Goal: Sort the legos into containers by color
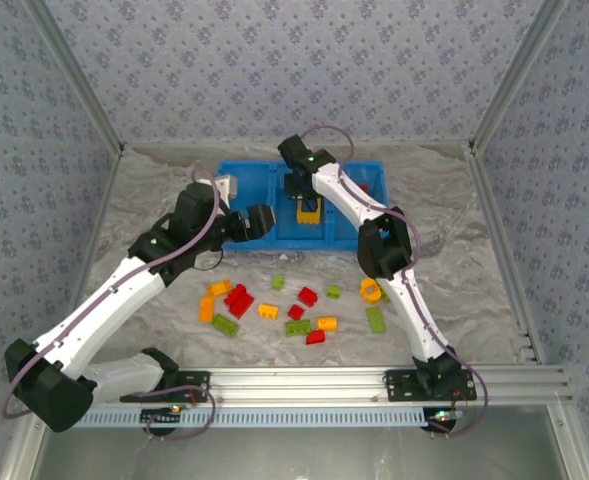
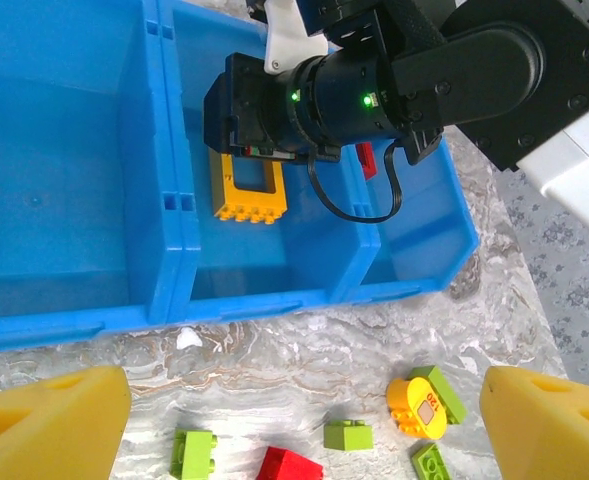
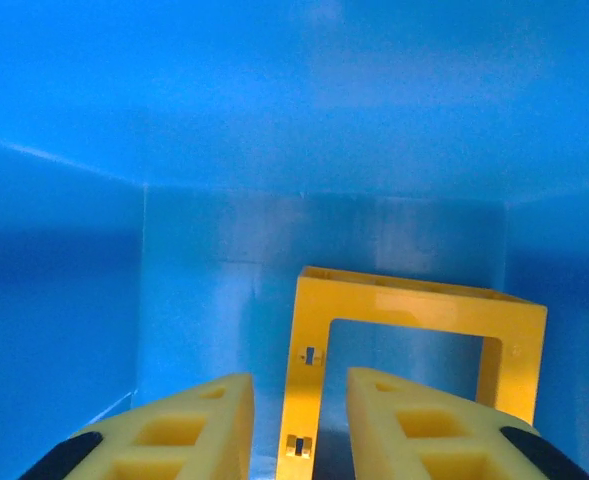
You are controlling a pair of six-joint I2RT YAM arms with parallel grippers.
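- My right end effector (image 3: 300, 398) is inside the middle compartment (image 2: 274, 262) of the blue bin (image 2: 64, 322). Its fingers sit narrowly either side of one post of the yellow frame (image 3: 414, 305). I cannot tell whether they clamp it.
- My left end effector (image 2: 299, 395) is spread wide and empty, high above the bin's left compartment.
- Loose legos (image 2: 347, 435) lie on the tabletop (image 2: 274, 350) in front of the bin.
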